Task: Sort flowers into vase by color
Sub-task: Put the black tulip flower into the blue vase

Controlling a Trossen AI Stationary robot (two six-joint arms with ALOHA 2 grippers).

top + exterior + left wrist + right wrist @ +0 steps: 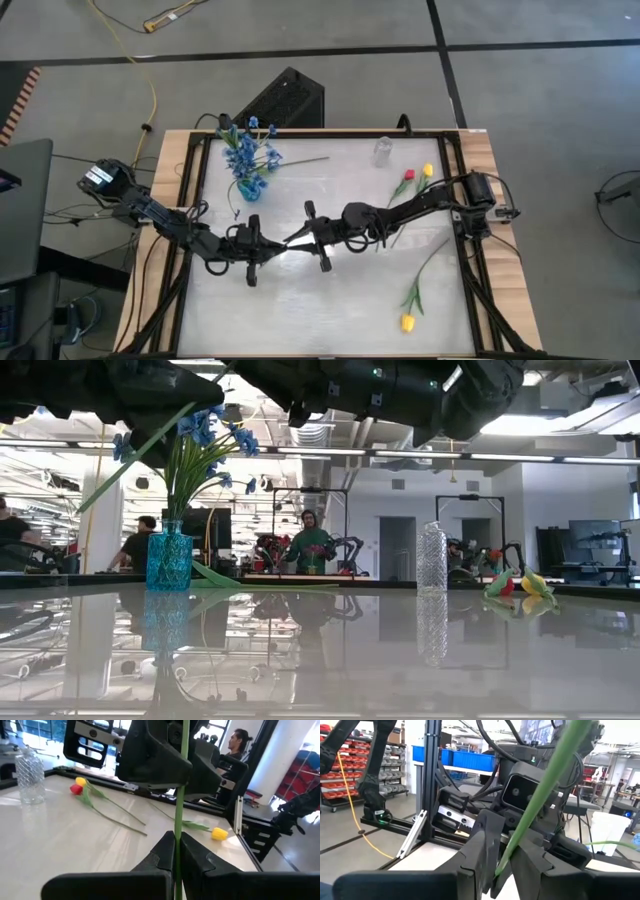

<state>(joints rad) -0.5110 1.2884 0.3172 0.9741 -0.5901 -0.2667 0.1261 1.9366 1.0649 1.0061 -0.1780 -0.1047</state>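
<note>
We see both arms reaching in high over the middle of the table (300, 310), meeting nose to nose. The left gripper (262, 243) comes in from the left edge, its fingers (165, 851) pinched tight on a thin green stem (178, 795). The right gripper (308, 236) stretches in from the right edge, and its fingers (480, 847) are parted around that same stem. Near the far left corner, the blue sprays (248, 150) stand in a blue vase (168, 558). A clear vase (382, 151) stands toward the far right, red and yellow tulips (416, 174) lying just beside it. Another yellow tulip (409, 321) lies near the near right corner.
</note>
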